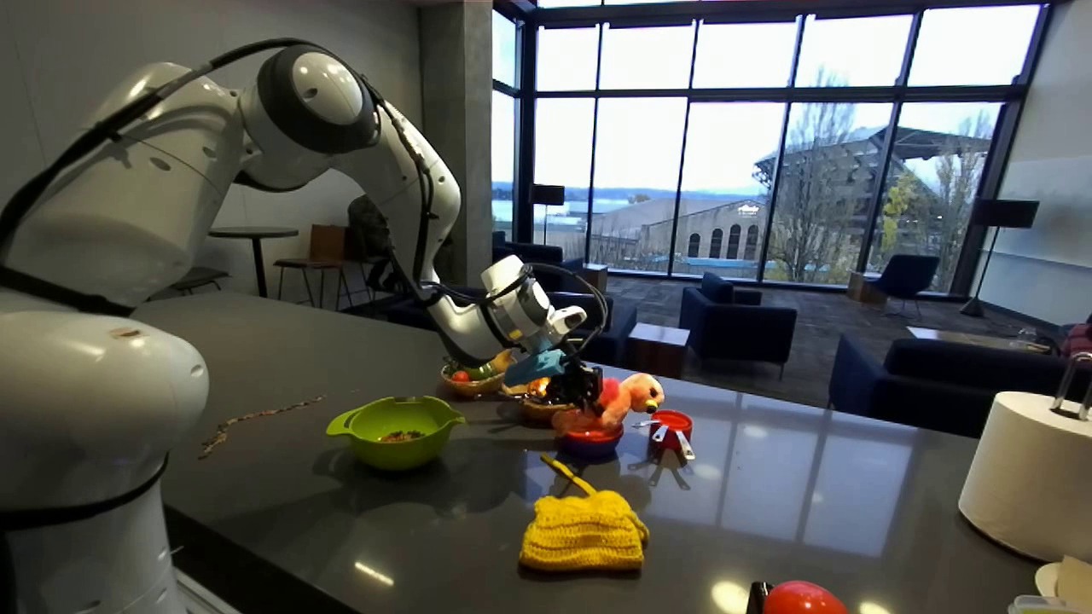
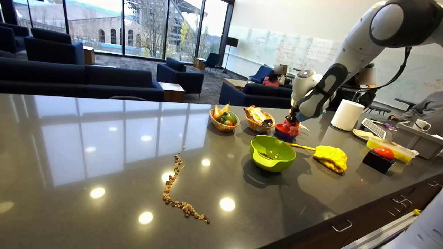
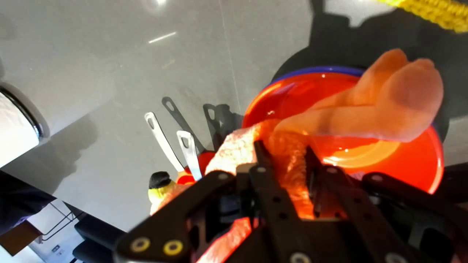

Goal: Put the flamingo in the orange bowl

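Note:
The pink-orange flamingo [image 1: 646, 394] is down at the small orange-red bowl [image 1: 590, 438]. In the wrist view its feet [image 3: 409, 98] and body lie over the bowl's inside [image 3: 351, 157]; its head leans out past the rim, beak up against the measuring cups in the picture. The bowl has a purple-blue outside and also shows in an exterior view [image 2: 286, 134]. My gripper [image 3: 283, 147] is shut on the flamingo's body, a finger on each side. In both exterior views my gripper [image 1: 595, 401] [image 2: 293, 119] is low, right above the bowl. The flamingo's underside is hidden.
Red measuring cups [image 1: 672, 428] stand beside the bowl. A lime-green bowl [image 2: 272, 154], a yellow knitted piece [image 1: 584, 533] and two food baskets [image 2: 224, 128] [image 2: 259, 124] are near. A paper towel roll [image 2: 347, 115] and a red button box [image 2: 380, 159] stand farther off.

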